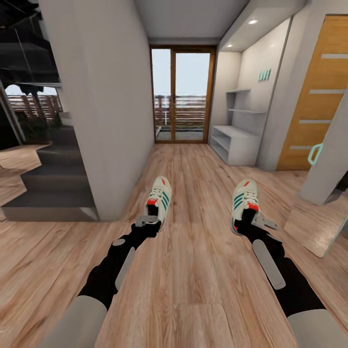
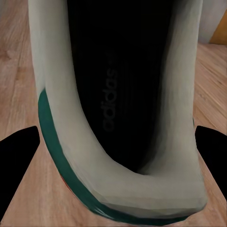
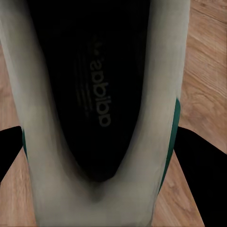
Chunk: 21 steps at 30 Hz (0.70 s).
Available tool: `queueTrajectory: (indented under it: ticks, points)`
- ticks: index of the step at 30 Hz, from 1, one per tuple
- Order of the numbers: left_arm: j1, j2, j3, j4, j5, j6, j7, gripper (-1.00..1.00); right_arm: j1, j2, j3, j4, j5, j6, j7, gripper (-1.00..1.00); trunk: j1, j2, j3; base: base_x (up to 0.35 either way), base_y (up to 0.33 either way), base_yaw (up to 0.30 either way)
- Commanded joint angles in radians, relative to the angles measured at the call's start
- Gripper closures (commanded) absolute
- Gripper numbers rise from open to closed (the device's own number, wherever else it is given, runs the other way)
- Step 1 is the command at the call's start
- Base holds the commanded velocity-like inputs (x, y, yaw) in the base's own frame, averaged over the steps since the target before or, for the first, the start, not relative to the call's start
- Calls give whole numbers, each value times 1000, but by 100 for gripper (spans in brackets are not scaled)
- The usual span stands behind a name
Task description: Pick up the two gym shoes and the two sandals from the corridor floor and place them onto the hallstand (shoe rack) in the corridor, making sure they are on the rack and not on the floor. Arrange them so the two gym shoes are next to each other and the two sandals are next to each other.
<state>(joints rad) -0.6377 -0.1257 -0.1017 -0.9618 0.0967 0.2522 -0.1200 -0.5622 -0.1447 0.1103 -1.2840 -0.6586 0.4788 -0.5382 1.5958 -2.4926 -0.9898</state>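
**Q:** Shoes in hand, seen from the head?

**A:** Each of my grippers clamps a gym shoe by the heel: left gripper (image 1: 148,221) on the left shoe (image 1: 159,197), right gripper (image 1: 261,221) on the right shoe (image 1: 244,203), toes pointing ahead. The hallstand (image 1: 237,140) lies far ahead, nearer my right arm.

**Q:** Left wrist?

**A:** Collar of that shoe (image 2: 123,189) between my dark fingers (image 2: 16,165), long axis running straight away.

**Q:** Right wrist?

**A:** Same: heel of the other shoe (image 3: 94,203) pinched, corridor floor (image 3: 203,71) beyond.

A cream-white gym shoe (image 2: 61,94) is very close, its dark inside open to see. A green stripe runs along its edge. Two black fingers (image 2: 16,156) sit on either side, over the wood floor (image 2: 14,56).
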Motion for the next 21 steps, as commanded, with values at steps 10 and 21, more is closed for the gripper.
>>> queueTrajectory:
  ticks: [10, 21]
  points:
    - [0, 0, 0, -2, 11, 7, -1, 100, -1, -1, 4, -1, -7, 1, -9, 100, 0, 0, -1, 349, 0, 0]
    - [0, 0, 0, -2, 11, 7, -1, 100, -1, -1, 4, -2, -7, 1, -9, 100, 0, 0, -1, 349, 0, 0]
